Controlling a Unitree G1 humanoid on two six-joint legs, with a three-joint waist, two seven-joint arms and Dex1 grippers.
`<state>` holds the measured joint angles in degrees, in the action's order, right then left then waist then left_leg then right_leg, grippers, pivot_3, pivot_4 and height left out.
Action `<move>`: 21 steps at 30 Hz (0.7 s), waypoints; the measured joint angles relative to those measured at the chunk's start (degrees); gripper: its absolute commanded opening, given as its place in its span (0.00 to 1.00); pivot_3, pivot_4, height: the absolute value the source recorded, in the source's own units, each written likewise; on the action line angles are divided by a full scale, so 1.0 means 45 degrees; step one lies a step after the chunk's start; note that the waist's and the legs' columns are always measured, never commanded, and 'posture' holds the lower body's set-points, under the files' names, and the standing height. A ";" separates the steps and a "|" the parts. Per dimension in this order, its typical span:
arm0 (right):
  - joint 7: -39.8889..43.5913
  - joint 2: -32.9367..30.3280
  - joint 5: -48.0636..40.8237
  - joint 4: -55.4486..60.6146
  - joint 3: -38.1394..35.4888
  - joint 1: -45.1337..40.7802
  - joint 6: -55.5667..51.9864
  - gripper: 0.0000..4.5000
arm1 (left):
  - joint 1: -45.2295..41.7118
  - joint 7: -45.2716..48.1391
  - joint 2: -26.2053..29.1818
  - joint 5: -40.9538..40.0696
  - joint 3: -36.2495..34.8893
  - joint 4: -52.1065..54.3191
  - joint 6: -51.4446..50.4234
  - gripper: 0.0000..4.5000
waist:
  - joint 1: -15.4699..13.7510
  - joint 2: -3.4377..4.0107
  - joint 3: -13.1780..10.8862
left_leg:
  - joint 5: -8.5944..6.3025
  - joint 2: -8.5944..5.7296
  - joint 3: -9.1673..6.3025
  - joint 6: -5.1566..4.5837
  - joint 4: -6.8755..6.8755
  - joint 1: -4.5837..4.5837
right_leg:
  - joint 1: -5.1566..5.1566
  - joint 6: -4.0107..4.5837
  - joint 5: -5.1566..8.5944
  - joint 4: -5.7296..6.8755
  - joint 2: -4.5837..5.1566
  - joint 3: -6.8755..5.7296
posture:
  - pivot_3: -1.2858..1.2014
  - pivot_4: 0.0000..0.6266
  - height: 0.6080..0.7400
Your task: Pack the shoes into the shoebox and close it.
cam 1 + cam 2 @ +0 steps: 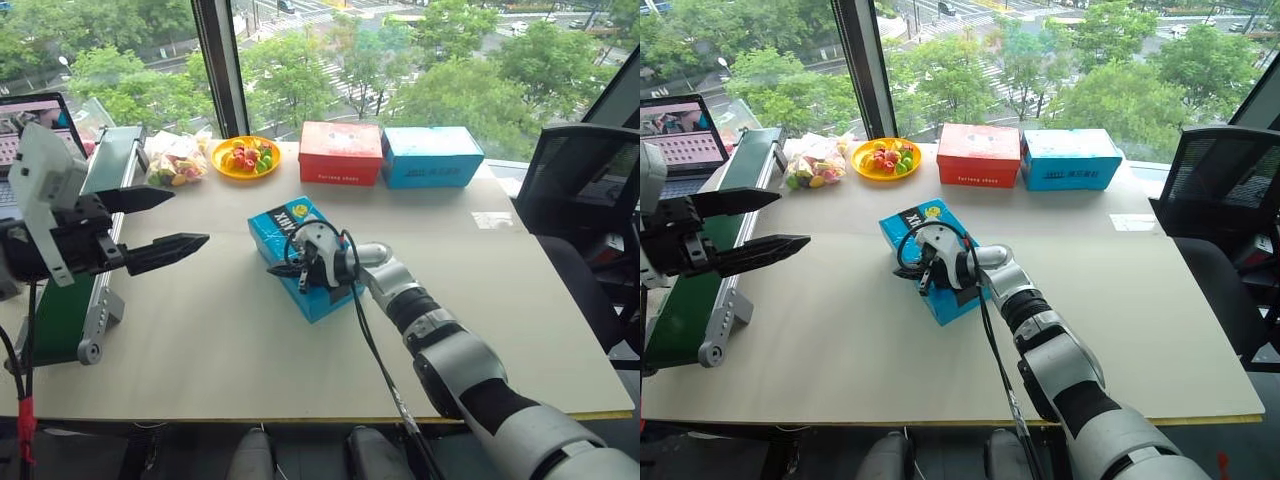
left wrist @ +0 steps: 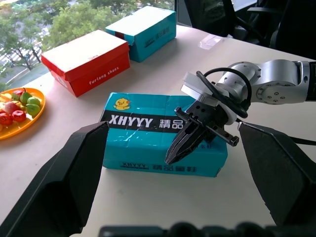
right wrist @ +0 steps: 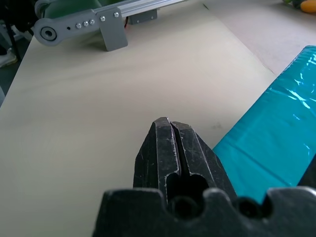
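While your right gripper (image 2: 174,154) hangs over the near long edge of the shoebox (image 1: 283,232), its two black fingers are pressed together with nothing between them, tips aimed toward your left. You can see the same closed tips from the wrist, poised above bare table (image 1: 220,340) with the blue lid just beside them. Your left gripper (image 1: 170,222) is raised off to the left, well apart from the box, with its fingers spread wide and empty.

The shoebox sits near the middle of the table, angled, and its lid looks closed; the shoes themselves cannot be seen, so you cannot tell from here whether they are inside. Judge the box as stiff but light cardboard with a glossy skin that shows creases: it will likely slide on the smooth tabletop if you push it sideways, and the lid will dent under a hard point load. Press flat on the lid near its free long edge instead of at the centre, and brace the far side if it skates.

Beyond it, by the window, stand a red shoebox (image 1: 341,152) and another blue box (image 1: 432,156), with a yellow plate of fruit (image 1: 246,158) to their left.
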<state>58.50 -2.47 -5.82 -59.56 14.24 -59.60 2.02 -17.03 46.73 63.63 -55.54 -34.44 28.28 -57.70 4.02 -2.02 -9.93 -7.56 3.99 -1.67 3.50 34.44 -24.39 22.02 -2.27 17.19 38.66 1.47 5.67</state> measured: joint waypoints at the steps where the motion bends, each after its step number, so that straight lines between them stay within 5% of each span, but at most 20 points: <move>1: 0.0041 -0.0017 -0.0014 0.0132 -0.0181 0.0018 -0.0021 0.01 | -0.0003 -0.0032 -0.0001 -0.0053 0.0006 0.0008 0.0000 1.00 | -0.0013 0.0000 0.0000 | 0.0001 0.0000 -0.0001 0.0001 0.0000 -0.0002 | 0.0002 0.0000 0.0000 0.0004 0.0001 0.0000 | 0.52 0.24 0.99; 5: 0.0510 -0.0867 -0.0520 0.2886 -0.0609 0.0903 -0.1754 0.18 | -0.0095 -0.0102 -0.0101 -0.0151 0.0464 -0.0024 0.0048 1.00 | -0.0135 0.0014 -0.0018 | 0.0004 -0.0004 -0.0006 0.0003 0.0010 -0.0095 | 0.0071 0.0003 -0.0001 0.0013 0.0004 -0.0003 | 0.52 0.24 0.99; 10: 0.0807 -0.3933 -0.2279 0.9307 -0.2150 0.1989 -0.5804 0.57 | -0.0150 -0.0193 -0.0719 -0.0145 0.1263 -0.0189 0.0220 1.00 | -0.0378 0.0032 -0.0035 | -0.0003 -0.0005 -0.0003 0.0007 0.0034 -0.0272 | 0.0252 0.0077 -0.0042 0.0045 0.0009 -0.0007 | 0.52 0.24 0.99; 15: 0.0558 -0.6108 -0.2748 1.2224 -0.2521 0.3751 -0.7824 0.95 | -0.0230 -0.0400 -0.1504 0.0210 0.1879 -0.0243 0.0932 1.00 | -0.0340 0.0036 -0.0039 | -0.0006 -0.0009 0.0019 0.0003 0.0049 -0.0257 | 0.0245 0.0087 -0.0035 0.0047 0.0014 0.0004 | 0.52 0.24 0.99; 21: -0.0582 -0.7688 -0.2749 1.3330 -0.4080 0.6583 -0.8125 0.99 | 0.0844 -0.1046 -0.3386 0.2283 0.3249 -0.1093 0.2932 1.00 | -0.0292 0.0024 -0.0041 | -0.0005 -0.0005 0.0026 0.0001 0.0071 -0.0253 | 0.0241 0.0085 -0.0036 0.0050 0.0007 0.0024 | 0.52 0.24 0.99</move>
<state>55.89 -37.06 -18.20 0.42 -4.12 -29.97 -34.54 -13.23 42.02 48.39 -45.27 -19.81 23.37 -44.51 2.71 -1.91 -10.12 -7.58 3.97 -1.55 3.50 34.77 -25.53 23.11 -1.88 17.02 38.88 1.50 5.77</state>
